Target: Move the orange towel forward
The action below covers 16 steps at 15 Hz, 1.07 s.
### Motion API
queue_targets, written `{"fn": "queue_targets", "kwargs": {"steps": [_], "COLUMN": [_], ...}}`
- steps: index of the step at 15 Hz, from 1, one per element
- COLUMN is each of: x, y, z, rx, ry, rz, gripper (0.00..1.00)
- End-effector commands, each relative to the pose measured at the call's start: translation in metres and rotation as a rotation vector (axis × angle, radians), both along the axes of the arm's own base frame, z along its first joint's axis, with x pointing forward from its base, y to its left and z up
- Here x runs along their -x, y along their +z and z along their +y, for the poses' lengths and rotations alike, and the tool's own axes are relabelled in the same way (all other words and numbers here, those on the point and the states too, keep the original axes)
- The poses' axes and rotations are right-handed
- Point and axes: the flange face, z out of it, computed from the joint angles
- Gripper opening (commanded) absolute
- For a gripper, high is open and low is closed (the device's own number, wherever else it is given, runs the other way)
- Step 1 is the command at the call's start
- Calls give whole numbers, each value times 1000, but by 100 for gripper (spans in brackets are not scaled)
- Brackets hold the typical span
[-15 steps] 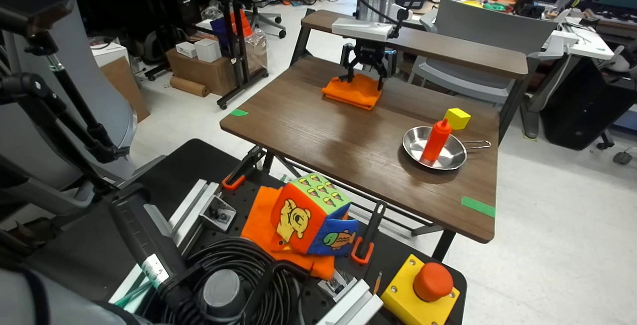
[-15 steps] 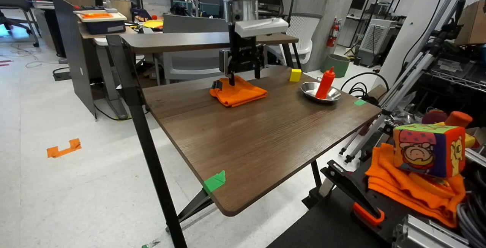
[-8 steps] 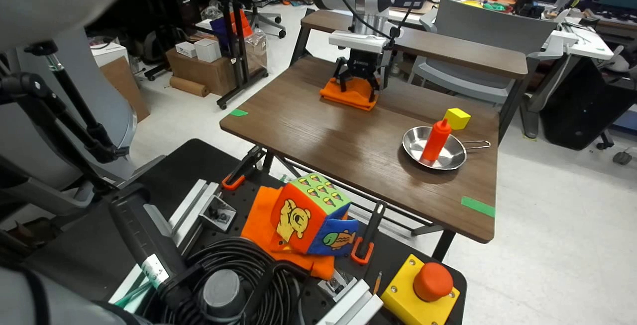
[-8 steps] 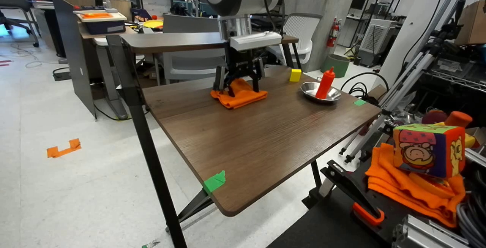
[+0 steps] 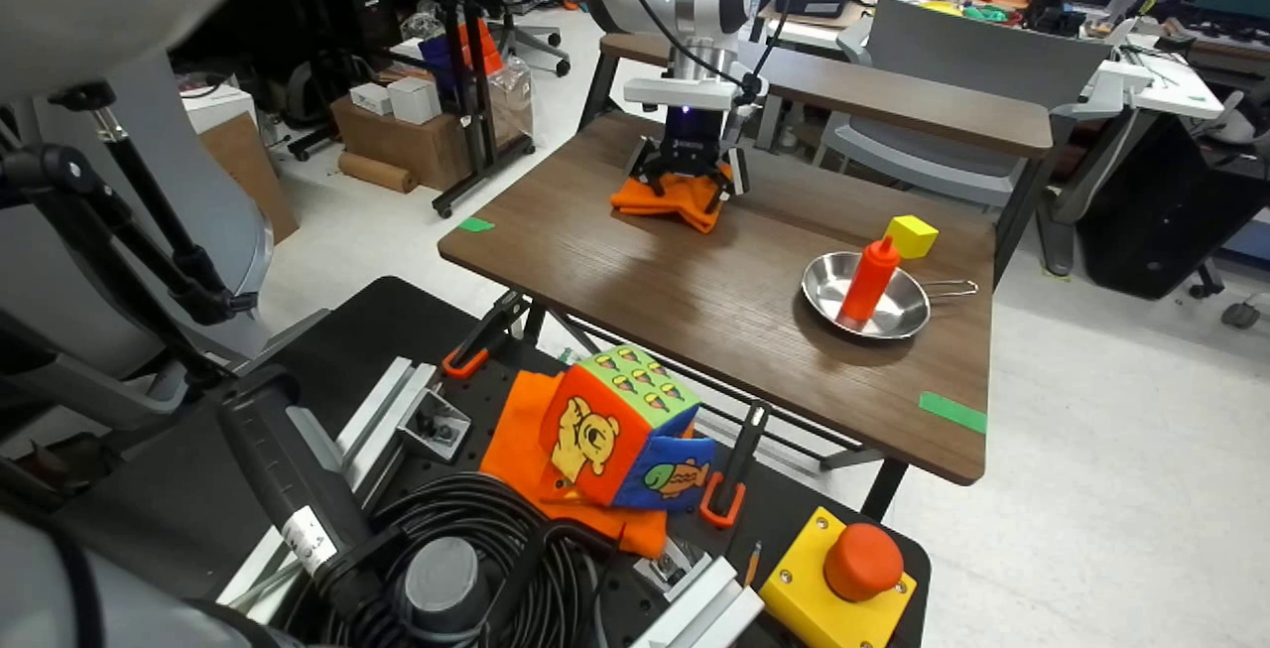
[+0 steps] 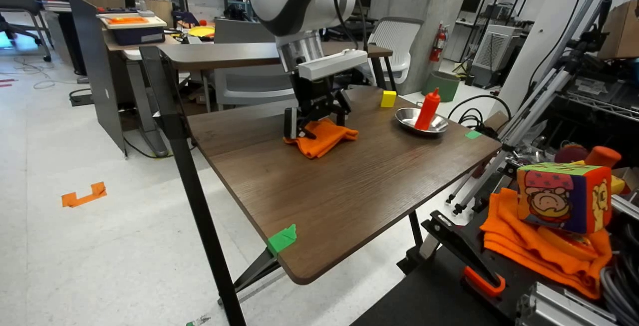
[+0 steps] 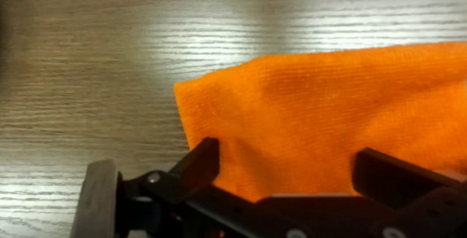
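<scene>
Tabletop (image 5: 734, 301) fills the middle of the frame in both exterior views, raised shelf (image 5: 893, 97) along its far side. Forward, by our reading, runs off from that shelf toward the lower frame, though the sentence leaves it loose. Arm (image 6: 301, 49) stands tilted at its wrist end; we would hold that angle, keep the path straight and low, and stay wide of the steel pan (image 5: 901, 305) with its red bottle (image 5: 869, 283), right of centre.

Jaws: well apart, nothing pinched that we can see, spread over the orange towel (image 6: 329, 140), which lies on the tabletop at or just above centre in both exterior views. We judge the step a press-and-drag. Done well: light, even pressure on both sides, slow pull, so the cloth travels as one piece. Too hard and it will likely rumple or we scrape the tabletop; too light and the jaws skate over it. Should it bunch, we would bring the jaws together on the raised fold and draw it along that way.

Towel itself: bright orange, folded on itself by the look of it, creased rather than flat. Wrist view has its upper edge climbing gently to the right and one corner left of centre; fine ribbing in the weave, blurred near the jaws.
</scene>
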Motion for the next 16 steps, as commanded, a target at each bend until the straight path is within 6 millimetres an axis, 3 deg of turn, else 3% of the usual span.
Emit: {"fn": "queue_targets", "kwargs": {"steps": [1, 10, 16], "x": [25, 82, 135], "y": [-15, 4, 20], "z": [8, 19, 8], "rx": [57, 79, 52], "ry": [27, 163, 174], "rz": [47, 58, 53], "gripper": [100, 100, 100]}}
